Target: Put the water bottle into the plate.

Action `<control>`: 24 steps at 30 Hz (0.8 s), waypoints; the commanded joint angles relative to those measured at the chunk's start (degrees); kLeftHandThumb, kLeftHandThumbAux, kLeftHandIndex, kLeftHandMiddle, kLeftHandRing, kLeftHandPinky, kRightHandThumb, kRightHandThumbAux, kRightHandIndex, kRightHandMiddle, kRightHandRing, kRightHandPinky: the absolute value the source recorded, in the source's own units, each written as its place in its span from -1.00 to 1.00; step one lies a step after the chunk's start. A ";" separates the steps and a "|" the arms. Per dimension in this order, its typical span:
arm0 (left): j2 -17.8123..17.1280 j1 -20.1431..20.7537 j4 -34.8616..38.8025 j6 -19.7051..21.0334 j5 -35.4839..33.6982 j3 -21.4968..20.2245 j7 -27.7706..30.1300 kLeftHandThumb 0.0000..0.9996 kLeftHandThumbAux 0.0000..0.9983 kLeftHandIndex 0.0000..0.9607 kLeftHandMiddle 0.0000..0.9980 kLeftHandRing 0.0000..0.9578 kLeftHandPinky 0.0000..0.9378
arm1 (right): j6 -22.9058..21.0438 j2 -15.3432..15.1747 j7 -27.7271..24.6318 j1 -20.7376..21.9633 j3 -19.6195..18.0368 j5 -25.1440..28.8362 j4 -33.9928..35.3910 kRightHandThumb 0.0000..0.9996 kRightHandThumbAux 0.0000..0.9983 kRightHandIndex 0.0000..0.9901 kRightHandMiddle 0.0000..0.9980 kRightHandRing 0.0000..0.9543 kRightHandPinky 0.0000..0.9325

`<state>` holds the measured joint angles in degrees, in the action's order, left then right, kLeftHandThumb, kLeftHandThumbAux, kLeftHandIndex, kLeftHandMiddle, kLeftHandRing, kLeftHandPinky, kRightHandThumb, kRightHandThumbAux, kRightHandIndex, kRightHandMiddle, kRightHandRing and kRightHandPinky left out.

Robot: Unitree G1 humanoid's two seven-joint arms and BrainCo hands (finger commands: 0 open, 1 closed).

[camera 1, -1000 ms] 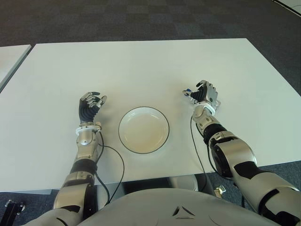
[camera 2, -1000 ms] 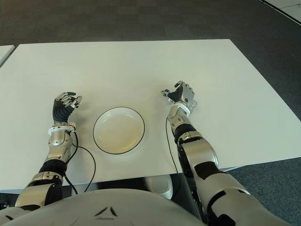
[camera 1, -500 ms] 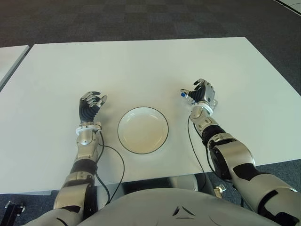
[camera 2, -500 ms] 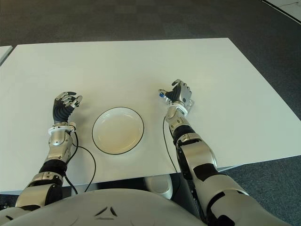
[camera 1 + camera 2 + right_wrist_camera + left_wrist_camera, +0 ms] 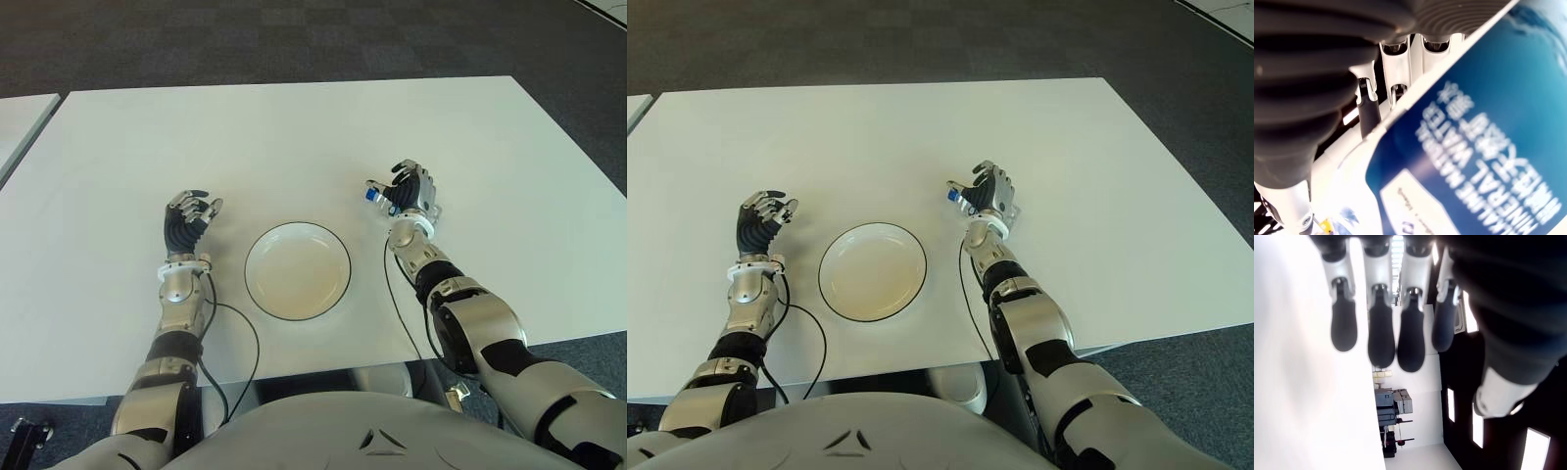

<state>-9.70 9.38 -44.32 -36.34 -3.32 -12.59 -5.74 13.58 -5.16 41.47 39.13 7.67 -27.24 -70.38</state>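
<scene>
The right hand (image 5: 409, 193) was up over the white desk (image 5: 294, 137), to the right of the plate (image 5: 297, 270) and a little farther from the robot than its rim. Its fingers (image 5: 1367, 105) were wrapped around the water bottle (image 5: 1474, 161); the right wrist view showed the blue label with "MINERAL WATER" pressed against the palm, and in the head views only the blue cap end (image 5: 953, 194) stuck out of the fist toward the plate side. The bottle was held off the desk, not over the plate; a strip of bare desk lay between the hand and the plate's right rim.

The plate was round, white with a dark rim, and held nothing. It sat near the desk's front edge, between the two arms, with clear surface all around it.

The left hand (image 5: 188, 217) showed to the left of the plate, apart from it, wrist upright. Its fingers (image 5: 1381, 333) were loosely curled and gripped nothing.

Beyond the hands the desk stretched wide and bare to its far edge and both side edges, with dark carpet (image 5: 294, 39) past them. A corner of a second white surface (image 5: 20, 122) showed at the far left, separated from the desk by a narrow gap.
</scene>
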 commanded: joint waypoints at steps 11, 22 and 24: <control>-0.44 -1.32 1.22 2.84 0.93 -0.22 -0.74 0.42 0.43 -0.10 0.27 0.27 0.26 | 1.92 3.50 -3.55 0.28 -0.72 3.98 -2.54 0.41 0.45 -0.11 0.75 0.84 0.88; -0.13 -1.22 1.14 2.59 0.48 -0.63 -0.48 0.42 0.43 -0.10 0.29 0.30 0.30 | 4.27 3.93 -4.71 0.74 -0.44 4.67 -2.44 0.41 0.44 -0.11 0.75 0.84 0.88; -0.15 -1.26 1.18 2.55 0.47 -0.63 -0.41 0.42 0.43 -0.10 0.29 0.29 0.28 | 4.44 4.10 -5.27 0.98 -0.47 4.83 -2.47 0.41 0.44 -0.11 0.75 0.84 0.88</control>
<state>-9.78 8.66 -43.10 -34.17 -2.85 -12.84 -5.90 18.49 -1.91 37.89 41.24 7.38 -23.78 -71.37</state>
